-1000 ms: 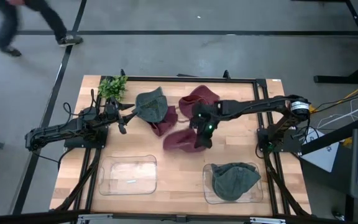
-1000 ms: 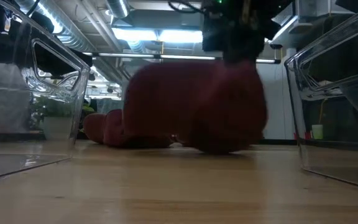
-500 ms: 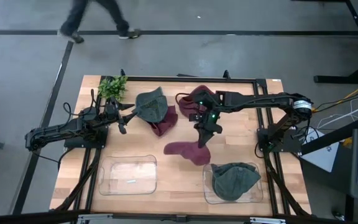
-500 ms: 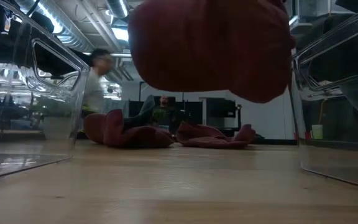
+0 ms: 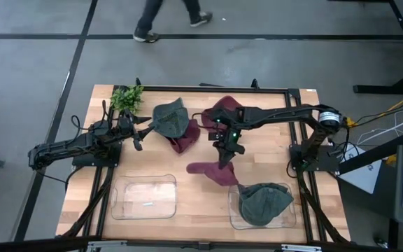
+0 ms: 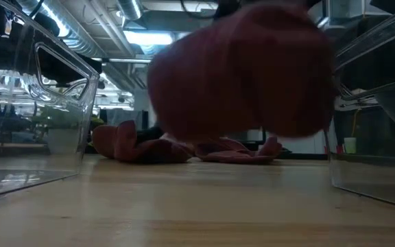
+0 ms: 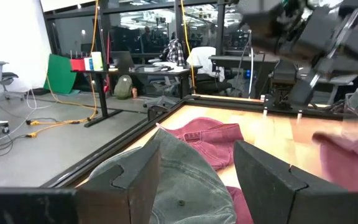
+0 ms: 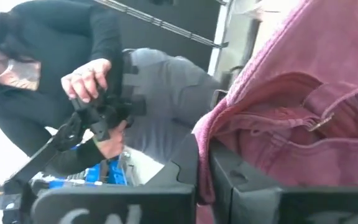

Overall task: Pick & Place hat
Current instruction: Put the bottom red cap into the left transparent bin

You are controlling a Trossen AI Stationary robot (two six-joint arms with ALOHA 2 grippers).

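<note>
My right gripper (image 5: 224, 154) hangs over the middle of the table, shut on a maroon hat (image 5: 212, 173). In the low view that hat (image 6: 242, 75) hangs clear of the wood. A green hat (image 5: 171, 119) lies at the far left, partly over another maroon hat (image 5: 185, 142). A third maroon hat (image 5: 226, 108) lies at the far middle. My left gripper (image 5: 140, 133) waits open beside the green hat (image 7: 179, 186), touching nothing. My right gripper pinches a fold of the maroon hat's cloth at its edge (image 8: 202, 165) between its two fingers (image 8: 244, 180). The hat hangs below and in front of the fingers, slack, lifted clear of the table. Its strap buckle (image 8: 321, 122) shows just beyond the hold.
Two clear bins stand near the front edge. The left bin (image 5: 144, 197) holds no hat; the right bin (image 5: 234, 210) holds a green hat (image 5: 263, 201). A small green plant (image 5: 126, 98) is at the far left corner. A person (image 8: 73, 93) walks beyond the table.
My right gripper has lifted the maroon hat off the table and carried it a little toward the near edge, turning its wrist as it went. The hat, which rested on the wood a second ago, now swings free below the fingers.
</note>
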